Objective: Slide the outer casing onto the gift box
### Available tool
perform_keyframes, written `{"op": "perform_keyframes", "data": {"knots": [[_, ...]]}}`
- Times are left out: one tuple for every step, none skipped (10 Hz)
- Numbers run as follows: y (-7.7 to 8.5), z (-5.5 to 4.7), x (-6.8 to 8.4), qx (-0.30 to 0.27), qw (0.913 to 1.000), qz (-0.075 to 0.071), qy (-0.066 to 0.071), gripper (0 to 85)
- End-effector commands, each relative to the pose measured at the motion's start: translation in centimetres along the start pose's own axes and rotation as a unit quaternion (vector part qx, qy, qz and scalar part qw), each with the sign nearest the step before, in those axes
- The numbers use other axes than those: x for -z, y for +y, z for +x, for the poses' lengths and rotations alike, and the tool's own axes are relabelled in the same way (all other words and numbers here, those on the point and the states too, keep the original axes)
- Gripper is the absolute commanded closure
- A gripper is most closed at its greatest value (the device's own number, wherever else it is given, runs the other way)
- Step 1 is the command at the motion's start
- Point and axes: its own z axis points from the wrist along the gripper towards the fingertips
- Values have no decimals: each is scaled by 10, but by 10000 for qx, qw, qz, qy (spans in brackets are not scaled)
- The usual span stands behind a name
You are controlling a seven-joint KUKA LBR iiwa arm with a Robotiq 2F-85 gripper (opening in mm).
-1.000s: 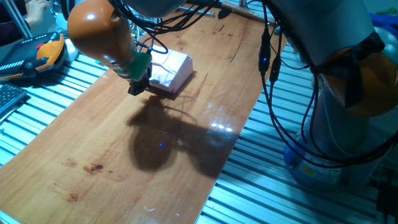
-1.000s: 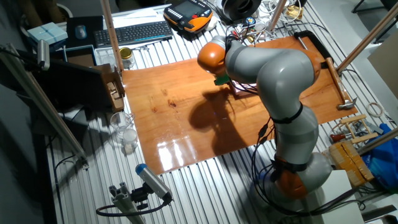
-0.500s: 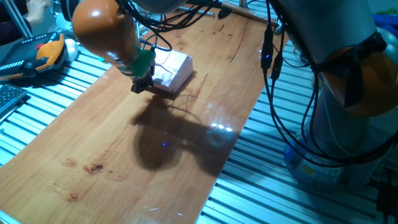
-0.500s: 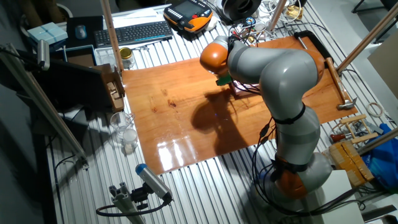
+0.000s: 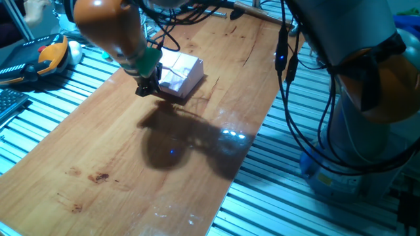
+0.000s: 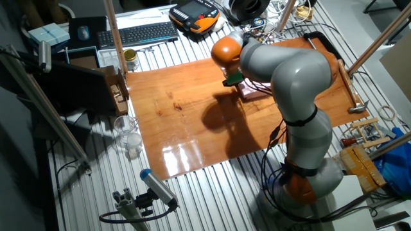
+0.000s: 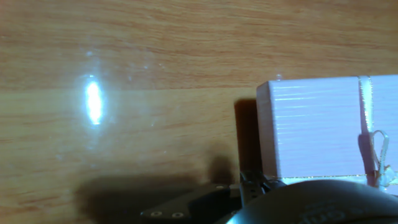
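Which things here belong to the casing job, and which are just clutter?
Job: the outer casing with its ribbon, the gripper at its edge. The gift box isn't separately visible.
Clutter: orange pendant, keyboard, jar, hammer.

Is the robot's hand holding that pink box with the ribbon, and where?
No. The gripper is at the near edge of the pale pink ribboned cardboard sleeve, but its fingers are shut on nothing.

Pale pink ribboned outer casing [image 7: 317, 127], flat on table
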Motion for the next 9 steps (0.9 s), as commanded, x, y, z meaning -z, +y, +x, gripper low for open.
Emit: {"op": "perform_keyframes", "data": {"knots": [[0,0,0,-2,10000,-4,-36,850],[0,0,0,-3,10000,63,-70,850],[0,0,0,1,9998,160,-106,850],[0,0,0,18,9997,173,-153,850],[0,0,0,69,9996,202,-192,850],[0,0,0,112,9994,169,-266,850],[0,0,0,261,9986,229,-388,850],[0,0,0,233,9987,189,-403,850],[0,0,0,205,9989,150,-402,850]]}}
